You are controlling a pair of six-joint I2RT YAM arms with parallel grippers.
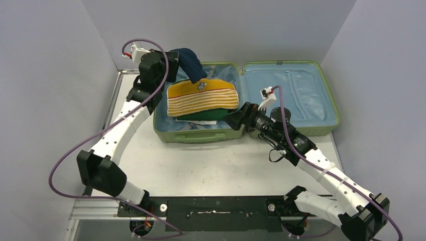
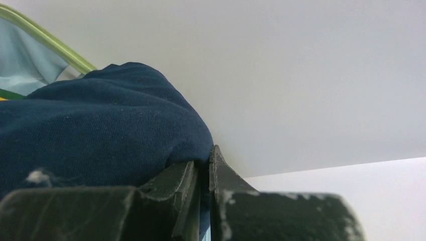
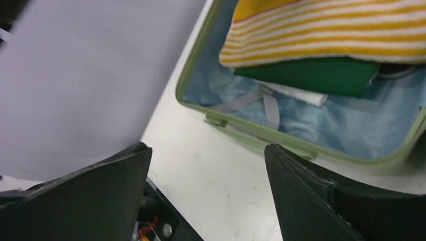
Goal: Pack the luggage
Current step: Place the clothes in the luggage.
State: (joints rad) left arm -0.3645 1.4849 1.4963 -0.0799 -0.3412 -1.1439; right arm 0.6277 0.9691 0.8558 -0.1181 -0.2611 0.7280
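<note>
grey walls are closing in a white bench, and the luggage, a large light-green hard-shell suitcase, is lying wide open on the far half of it, its long axis running left to right across the bench. its left half is sitting in front of the left arm, and its light-blue lined lid half is lying flat to the right. the left tool is clenching a dark navy blue cloth garment and holding it up at the far left corner of the suitcase, so the open left half is lying just below and to the right of that tool. the left arm is the nearer one to that compartment, and the coming move is probably turning on lowering the cloth rightward into it. a folded yellow-and-white striped garment is resting in that half on top of a folded green one, with grey straps showing on the lining near the front wall. the right tool is hanging released, jaws wide and gripping nothing, just outside the near rim by the hinge
</note>
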